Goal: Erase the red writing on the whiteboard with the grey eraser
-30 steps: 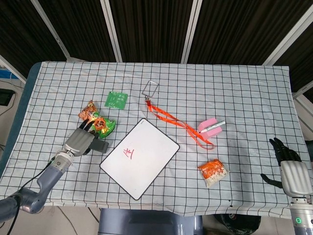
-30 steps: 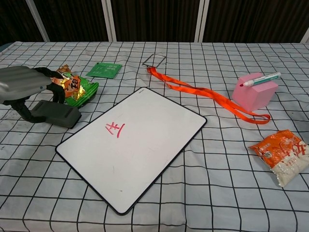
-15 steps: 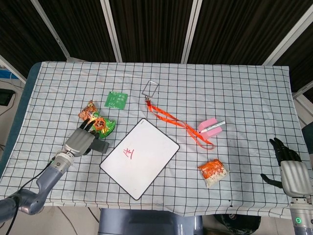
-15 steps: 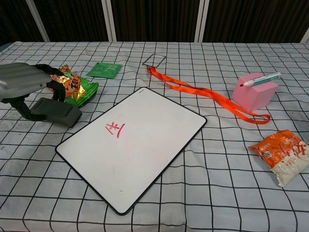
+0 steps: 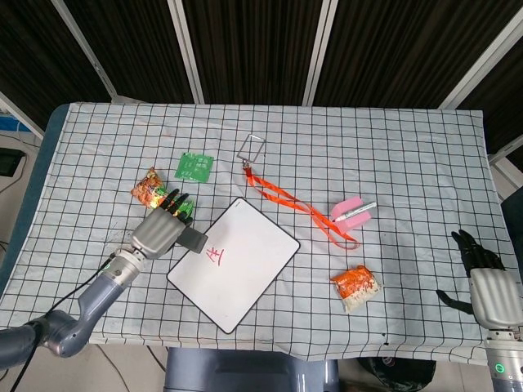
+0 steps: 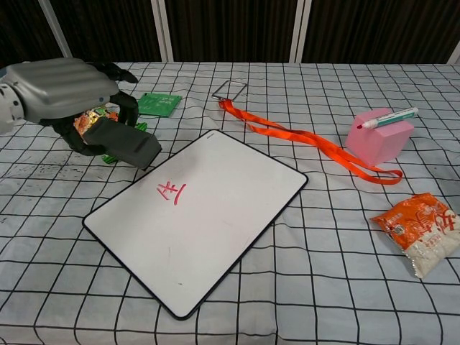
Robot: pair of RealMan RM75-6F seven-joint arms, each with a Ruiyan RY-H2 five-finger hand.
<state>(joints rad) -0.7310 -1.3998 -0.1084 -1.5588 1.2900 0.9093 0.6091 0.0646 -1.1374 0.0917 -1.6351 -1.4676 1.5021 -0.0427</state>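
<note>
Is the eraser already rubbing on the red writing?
No, the left hand holds the eraser beside the whiteboard's edge, clear of the untouched red writing.

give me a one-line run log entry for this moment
left hand: holds grey eraser, lifted beside whiteboard | red writing: intact | right hand: open, idle at table edge

We see one red handwritten character, resembling 生, on the whiteboard (image 6: 208, 215). Packet (image 6: 420, 230) print is unreadable to us.
</note>
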